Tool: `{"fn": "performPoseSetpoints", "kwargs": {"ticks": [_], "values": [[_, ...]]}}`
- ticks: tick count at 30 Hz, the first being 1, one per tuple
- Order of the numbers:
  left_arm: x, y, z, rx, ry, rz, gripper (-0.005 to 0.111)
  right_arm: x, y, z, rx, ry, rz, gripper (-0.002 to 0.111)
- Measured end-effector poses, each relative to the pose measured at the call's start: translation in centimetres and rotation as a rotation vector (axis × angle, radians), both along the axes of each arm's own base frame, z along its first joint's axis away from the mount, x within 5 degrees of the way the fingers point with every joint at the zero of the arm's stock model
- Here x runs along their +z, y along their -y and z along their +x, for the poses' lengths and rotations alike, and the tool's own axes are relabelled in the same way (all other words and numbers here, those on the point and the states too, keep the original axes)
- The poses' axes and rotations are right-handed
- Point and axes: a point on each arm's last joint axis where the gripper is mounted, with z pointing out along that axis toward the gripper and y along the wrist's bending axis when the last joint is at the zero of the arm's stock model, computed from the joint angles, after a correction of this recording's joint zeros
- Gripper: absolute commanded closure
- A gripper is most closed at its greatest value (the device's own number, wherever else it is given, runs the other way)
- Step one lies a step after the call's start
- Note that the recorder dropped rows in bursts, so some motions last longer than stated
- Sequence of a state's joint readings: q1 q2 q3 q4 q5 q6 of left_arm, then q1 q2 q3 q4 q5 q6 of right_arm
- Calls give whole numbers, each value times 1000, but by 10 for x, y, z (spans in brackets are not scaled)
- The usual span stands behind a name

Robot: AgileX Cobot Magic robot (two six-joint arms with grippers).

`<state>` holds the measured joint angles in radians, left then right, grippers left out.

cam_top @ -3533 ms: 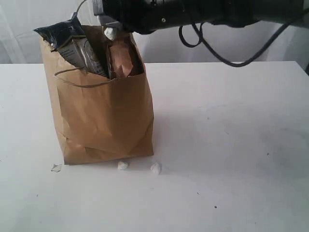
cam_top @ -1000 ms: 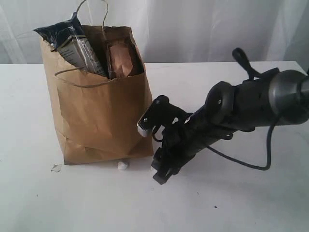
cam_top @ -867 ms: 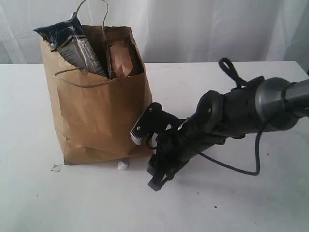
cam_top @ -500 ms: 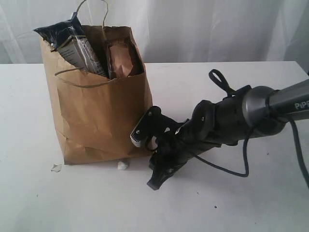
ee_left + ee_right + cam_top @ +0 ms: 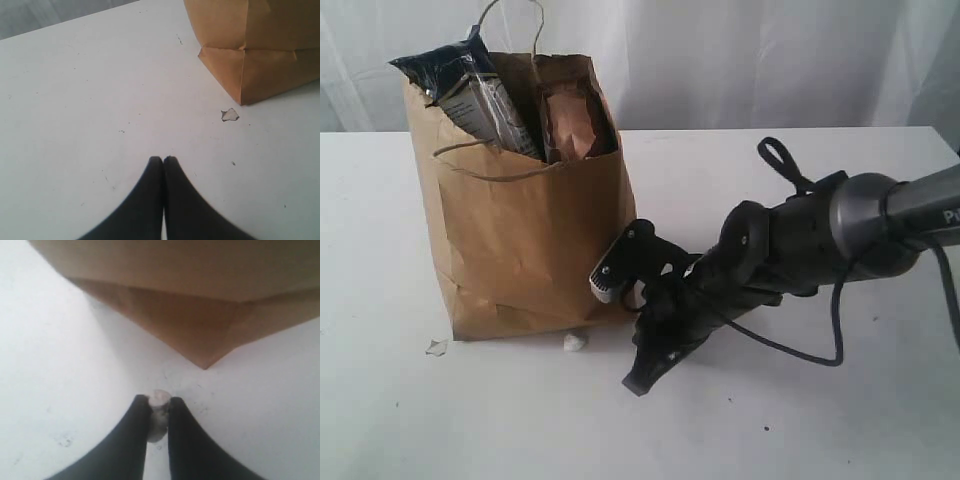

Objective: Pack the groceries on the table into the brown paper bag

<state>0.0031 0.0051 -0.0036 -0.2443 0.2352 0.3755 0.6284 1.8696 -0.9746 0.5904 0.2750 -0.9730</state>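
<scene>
White matte tabletop (image 5: 820, 410) fills the scene, with a pale curtain (image 5: 740, 60) hanging behind it. On the left side of the table in the exterior view stands the brown paper bag (image 5: 520, 250), upright, its rim creased and ragged. Two of the groceries stick up out of its mouth: a long dark-blue packet (image 5: 450, 72) leaning toward the bag's left side, and a brown-red pouch (image 5: 570, 125) beside it on the right. What else lies inside the bag is hidden.

The right arm (image 5: 820, 240) reaches low across the table to the bag's near right corner, and the right gripper (image 5: 642, 376) has its tips down at the tabletop just in front of that corner. In the right wrist view its two dark fingers (image 5: 130, 440) are clamped on a small white crumb (image 5: 159, 400), close to the bag's bottom fold.

A second white crumb (image 5: 574, 342) lies on the table just beside the bag's front edge, and a thin pale flake (image 5: 230, 115) lies near the bag's other front corner.

The left gripper (image 5: 163, 161) is pressed together, holding nothing, over bare table near that flake.
</scene>
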Motion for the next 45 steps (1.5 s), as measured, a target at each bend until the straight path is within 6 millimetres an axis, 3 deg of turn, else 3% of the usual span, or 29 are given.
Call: {"fn": "performPoseSetpoints", "kwargs": {"ticks": [6,13,17,21,25,28,33,45], "values": [[0,0,0,0,0,0,107,54,5,-18,-43,-47,112,107],[0,0,0,0,0,0,107,131,25,-70,78,-129,199,107],[0,0,0,0,0,0,107,171,38,-97,120,-90,292,107],[0,0,0,0,0,0,107,214,45,-108,133,81,424,107],[0,0,0,0,0,0,107,248,49,-97,77,364,527,107],[0,0,0,0,0,0,107,255,49,-83,6,498,553,107],[0,0,0,0,0,0,107,244,40,-58,-59,539,537,107],[0,0,0,0,0,0,107,222,-14,-23,-11,551,491,106]]}}
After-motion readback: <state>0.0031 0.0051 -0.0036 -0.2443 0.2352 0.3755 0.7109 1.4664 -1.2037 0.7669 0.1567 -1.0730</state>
